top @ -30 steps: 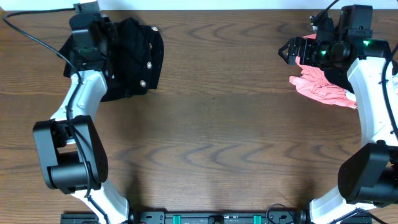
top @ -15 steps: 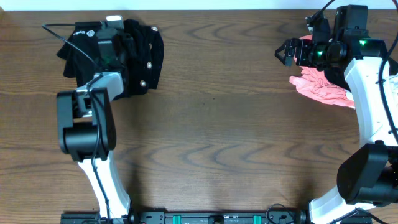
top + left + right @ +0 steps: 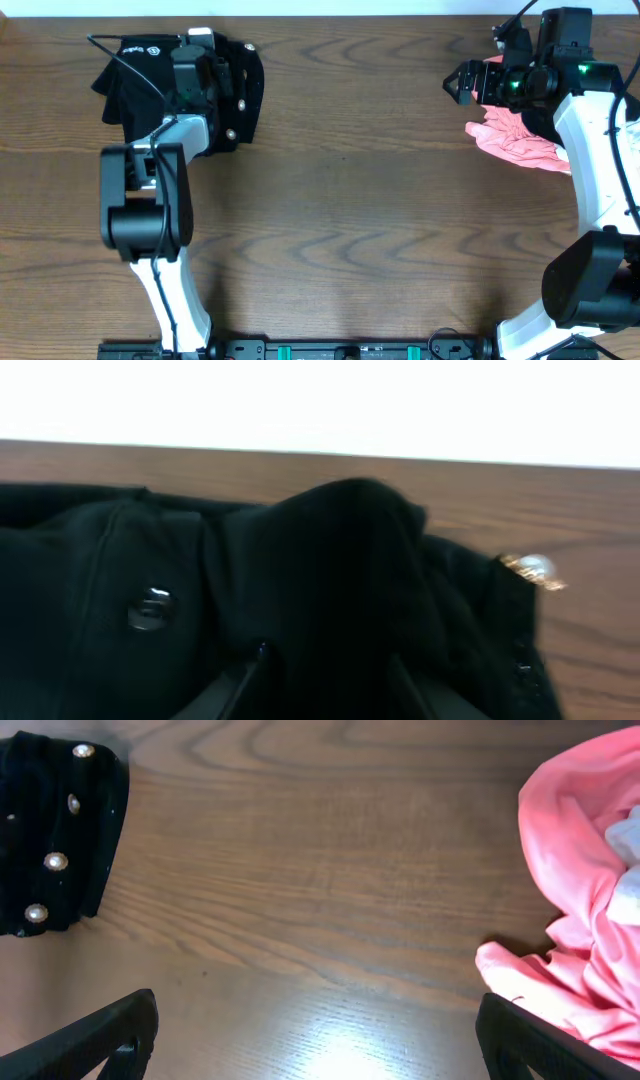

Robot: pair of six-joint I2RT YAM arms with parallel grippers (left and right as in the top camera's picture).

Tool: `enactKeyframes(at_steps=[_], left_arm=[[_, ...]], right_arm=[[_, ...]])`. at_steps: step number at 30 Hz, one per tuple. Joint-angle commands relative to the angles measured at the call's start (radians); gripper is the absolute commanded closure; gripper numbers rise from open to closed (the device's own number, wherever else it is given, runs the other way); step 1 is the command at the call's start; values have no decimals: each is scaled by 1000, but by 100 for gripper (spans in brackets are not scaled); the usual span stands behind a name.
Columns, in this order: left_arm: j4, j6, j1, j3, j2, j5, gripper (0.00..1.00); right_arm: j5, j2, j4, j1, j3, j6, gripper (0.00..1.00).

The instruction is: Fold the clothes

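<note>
**Left arm is over the black clothes, right one is wide open**

The surface [image 3: 350, 200] is dark brown wood grain with a bit of glare on it. Along the far edge there's a plain white strip [image 3: 320, 7], and that's all you get of the room.

The black clothes [image 3: 245, 95] are heaped in the far left corner. The left end effector [image 3: 322, 678] is over the heap, partly closed, with a hump of black cloth standing up in front of its fingers. Over on the far right, the pink clothes [image 3: 515, 140] lie crumpled with a bit of white mixed in. The right end effector [image 3: 325, 1040] hangs over bare wood just left of that pile, spread as wide as it goes and holding nothing.

Compared with a second ago, the left arm has swung so its wrist now sits further right on the black heap. That uncovers the heap's left side, where a small white logo [image 3: 150, 47] now shows. The right arm and the pink pile look pretty much unchanged.

Counts:
- Two arms
- Two heaps of clothes, one black and one pink
- One logo
- Four shiny round studs [image 3: 57, 860] that I can count clearly on the black cloth from the right wrist camera; the left wrist camera only catches two
</note>
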Motion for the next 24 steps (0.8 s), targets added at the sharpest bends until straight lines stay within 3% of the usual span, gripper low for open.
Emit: enactKeyframes(at_steps=[1,11,16,24], left_arm=[[-45,-1,-6,2,-153,-11,62],[-363,-1,37,2,-515,-58,61],[-529,-1,51,2,-674,-58,48],[-748,-1,51,2,-847,-58,46]], right_arm=[[5,2,17,6,11,-5,1],[5,1,86,6,11,-32,1],[6,0,116,5,11,-116,1],[82,-34,117,6,12,-207,1]])
